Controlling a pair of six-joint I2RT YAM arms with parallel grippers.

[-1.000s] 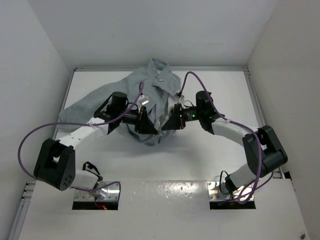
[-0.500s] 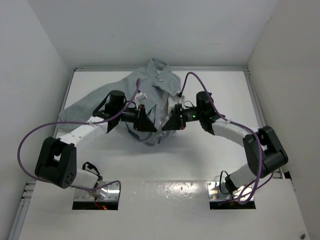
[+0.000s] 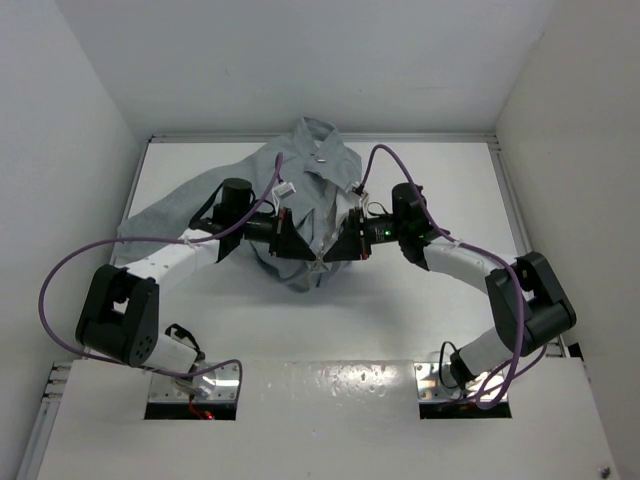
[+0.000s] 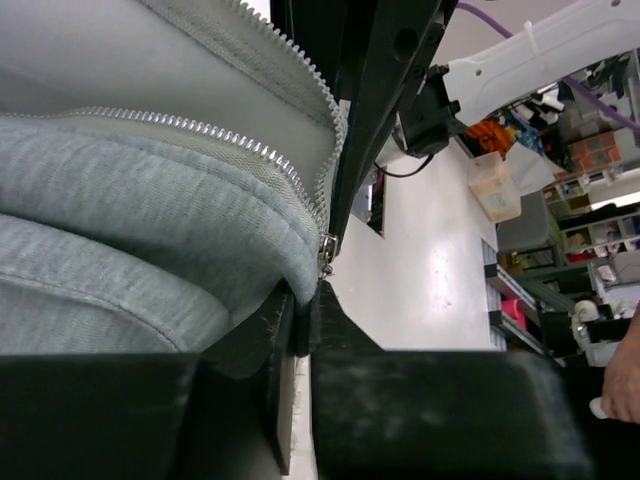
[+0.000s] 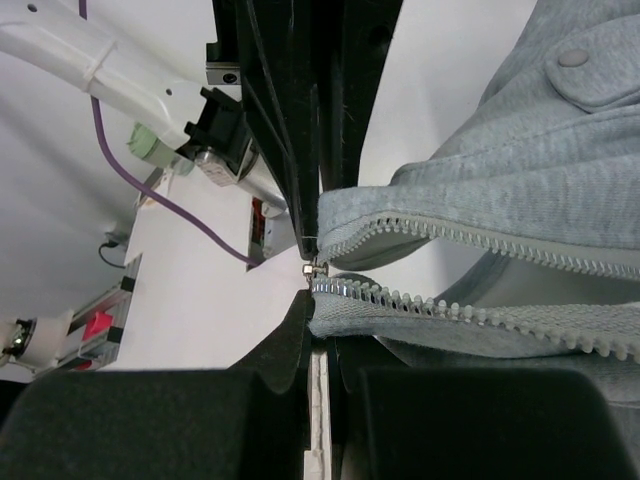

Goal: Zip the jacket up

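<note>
In the overhead view the jacket lies bunched on the far middle of the tabletop, collar toward the far edge, one sleeve spread out to the left and hem toward the near side, so its long axis runs near to far. The left end effector and the right end effector reach in from either side and meet almost tip to tip at the near hem, neither arm nearer than the other. Bare tabletop lies open near and right of them, and the enclosure walls stand well apart. From the left wrist, the left end effector has its fingers drawn nearly together, and the hem corner appears pinched in the slit. The zipper shows two toothed rows converging toward a small metal end piece just above the tips, with the other arm's black fingers touching or just beside it. From the right wrist, the right end effector is closed flat on the end of the lower zipper row. The upper row hangs just above, the two halves apart to the right and nearly touching at the metal piece. The coming move likely turns on seating one half's end in the other, then running the slider away toward the far collar, where the way looks open.
</note>
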